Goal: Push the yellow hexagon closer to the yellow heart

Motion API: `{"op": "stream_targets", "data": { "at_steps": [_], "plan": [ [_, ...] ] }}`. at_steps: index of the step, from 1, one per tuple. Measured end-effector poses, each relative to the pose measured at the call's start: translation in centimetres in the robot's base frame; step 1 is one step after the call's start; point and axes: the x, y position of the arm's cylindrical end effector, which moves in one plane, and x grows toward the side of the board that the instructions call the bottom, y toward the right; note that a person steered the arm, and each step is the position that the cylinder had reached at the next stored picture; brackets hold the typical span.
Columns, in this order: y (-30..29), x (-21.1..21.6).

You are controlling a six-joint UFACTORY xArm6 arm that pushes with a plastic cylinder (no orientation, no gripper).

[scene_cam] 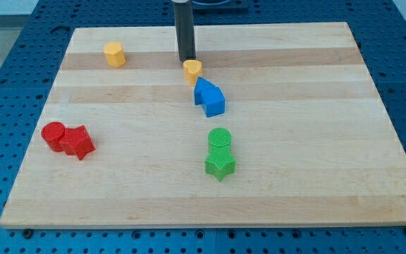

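The yellow hexagon (pixel 114 53) stands near the view's top left of the wooden board (pixel 316 141). The yellow heart (pixel 192 69) sits near the top centre, about a hundred pixels to the hexagon's right. My tip (pixel 187 59) rests just above and slightly left of the heart, almost touching it. The rod rises straight up out of the view's top. The tip is far to the right of the hexagon.
Two blue blocks (pixel 208 97) lie joined just below the heart. A green cylinder (pixel 219 140) and green star (pixel 220 166) sit lower centre. A red cylinder (pixel 53 134) and red star (pixel 78 142) sit at the left. Blue pegboard surrounds the board.
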Motion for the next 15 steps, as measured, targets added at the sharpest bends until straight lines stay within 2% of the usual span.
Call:
{"op": "stream_targets", "data": {
  "at_steps": [1, 2, 4, 6, 8, 10, 11, 12, 13, 15],
  "plan": [
    [0.3, 2.4],
    [0.6, 2.6],
    [0.6, -2.7],
    [-3.6, -3.7],
    [-4.0, -4.0],
    [-11.6, -9.2],
    [-19.2, -9.4],
    [-25.4, -7.6],
    [-25.5, -7.3],
    [-25.5, -2.2]
  ]
}}
